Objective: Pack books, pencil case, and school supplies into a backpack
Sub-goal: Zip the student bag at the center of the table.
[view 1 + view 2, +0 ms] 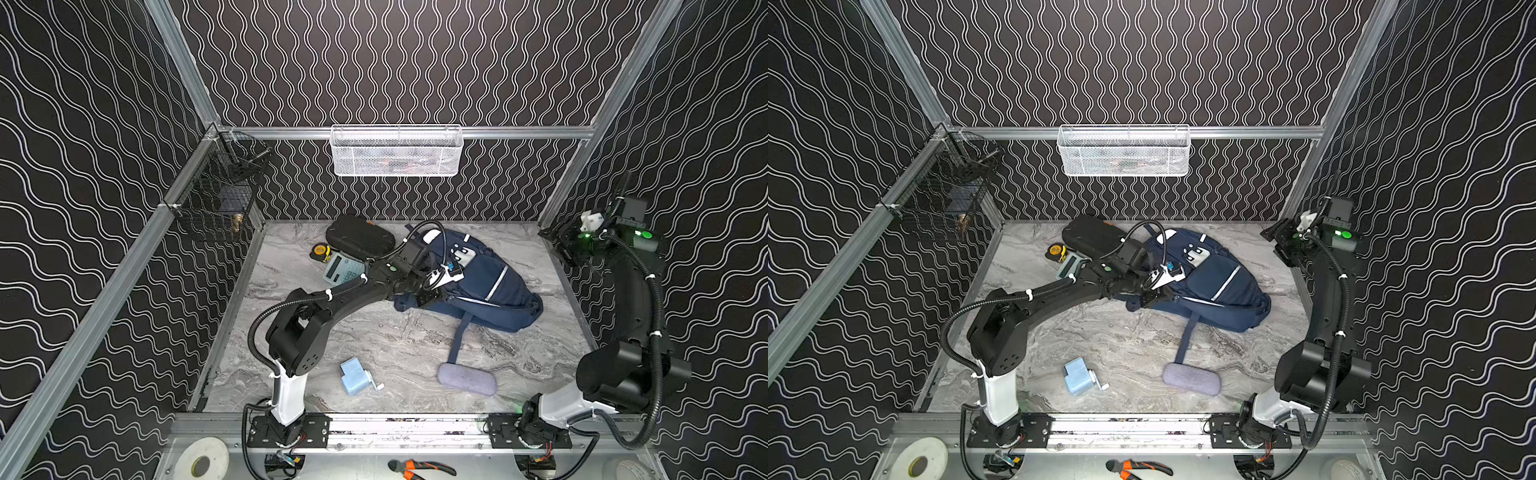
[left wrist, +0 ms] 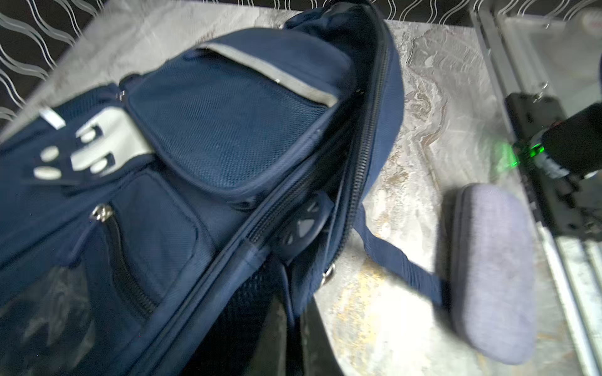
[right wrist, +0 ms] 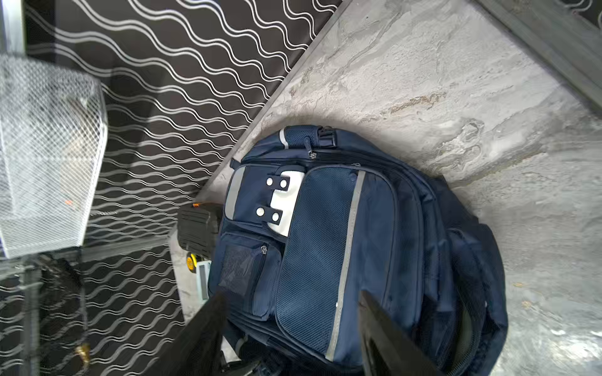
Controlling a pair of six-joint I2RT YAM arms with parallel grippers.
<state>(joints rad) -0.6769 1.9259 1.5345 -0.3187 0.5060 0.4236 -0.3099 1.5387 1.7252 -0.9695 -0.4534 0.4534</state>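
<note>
Pencil case (image 1: 467,379), oblong, round-ended, grey-lavender fabric: lying at the near edge of the marbled grey table (image 1: 395,340), long axis running across it, closer to the right arm's base, a backpack strap (image 1: 460,337) ending just beside it. Light-blue boxy crank pencil sharpener (image 1: 356,376): sitting near the left arm's base. Navy-blue striped fabric backpack (image 1: 494,286): lying mid-table, main zip appearing partly open. Left gripper (image 1: 431,296): fingers clenching at the backpack's left edge; whether pinching fabric, cannot tell. Pale mint calculator (image 1: 338,268): lying behind the left arm. Right gripper (image 3: 291,293): hovering far back, fingers standing apart, empty, well apart from the case. Books: not showing.
</note>
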